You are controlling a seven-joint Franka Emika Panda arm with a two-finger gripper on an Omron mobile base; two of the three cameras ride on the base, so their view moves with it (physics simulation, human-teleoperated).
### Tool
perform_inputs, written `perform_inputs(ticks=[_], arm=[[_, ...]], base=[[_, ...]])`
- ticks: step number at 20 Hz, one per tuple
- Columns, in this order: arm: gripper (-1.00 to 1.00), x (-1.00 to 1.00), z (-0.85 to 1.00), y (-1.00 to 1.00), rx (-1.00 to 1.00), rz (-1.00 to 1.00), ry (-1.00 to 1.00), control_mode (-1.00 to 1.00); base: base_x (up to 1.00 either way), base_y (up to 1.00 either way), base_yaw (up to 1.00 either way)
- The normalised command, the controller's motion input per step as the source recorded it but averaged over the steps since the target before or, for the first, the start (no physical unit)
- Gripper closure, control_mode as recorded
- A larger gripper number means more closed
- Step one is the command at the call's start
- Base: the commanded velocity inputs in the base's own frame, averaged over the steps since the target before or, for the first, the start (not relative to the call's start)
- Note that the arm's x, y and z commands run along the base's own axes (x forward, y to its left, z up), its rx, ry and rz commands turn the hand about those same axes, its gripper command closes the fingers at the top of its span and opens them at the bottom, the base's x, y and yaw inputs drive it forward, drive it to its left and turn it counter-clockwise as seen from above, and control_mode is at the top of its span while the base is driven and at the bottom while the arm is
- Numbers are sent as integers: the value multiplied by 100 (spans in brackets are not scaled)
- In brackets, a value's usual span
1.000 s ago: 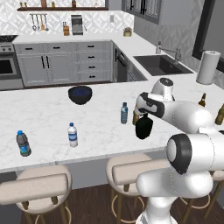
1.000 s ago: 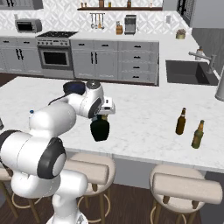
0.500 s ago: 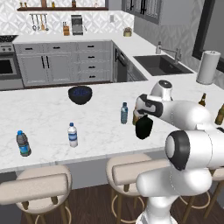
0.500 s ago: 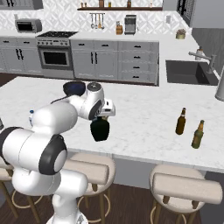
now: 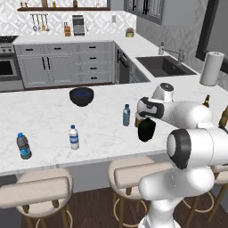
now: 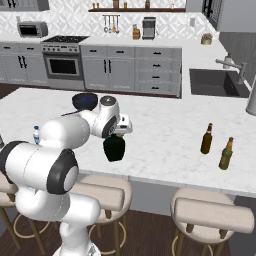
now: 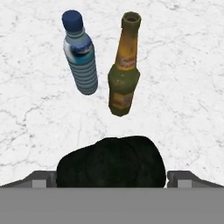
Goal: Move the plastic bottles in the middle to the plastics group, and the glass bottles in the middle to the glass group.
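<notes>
A: Where is the gripper (image 5: 143, 118)?

B: Directly above the squat black bottle (image 5: 146, 130), pointing down. Its jaws stand at their widest, one on each side of the round body, and nothing is held.

A: What lies beyond the hand?

B: The brown beer bottle (image 7: 124, 73) stands just past the black one, and the blue-capped water bottle (image 7: 81, 57) beside that. The two are close but apart, with bare marble counter (image 7: 183, 78) around them.

A: And open room?

B: Toward the arm's right, clear marble runs up to two amber bottles (image 6: 207, 139) near the counter's front edge. Toward its left, a wide stretch reaches the white-labelled bottle (image 5: 74, 137) and the blue-labelled bottle (image 5: 23, 146). A dark bowl (image 5: 81, 96) sits farther back.
</notes>
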Motion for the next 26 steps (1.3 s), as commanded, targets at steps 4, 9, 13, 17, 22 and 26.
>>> perform_inputs(ticks=[4, 9, 13, 17, 22, 26], arm=[[-100, 5, 0, 0, 0, 0, 0, -100], [-100, 2, 0, 0, 0, 0, 0, -100], [-100, 6, -2, 0, 0, 0, 0, -100], [-100, 3, -3, 0, 0, 0, -2, -100], [-100, 0, -1, 0, 0, 0, -1, -100], [100, 0, 0, 0, 0, 0, 0, -100]], base=[[0, 0, 0], [0, 0, 0], [0, 0, 0], [0, 0, 0], [0, 0, 0], [0, 0, 0]])
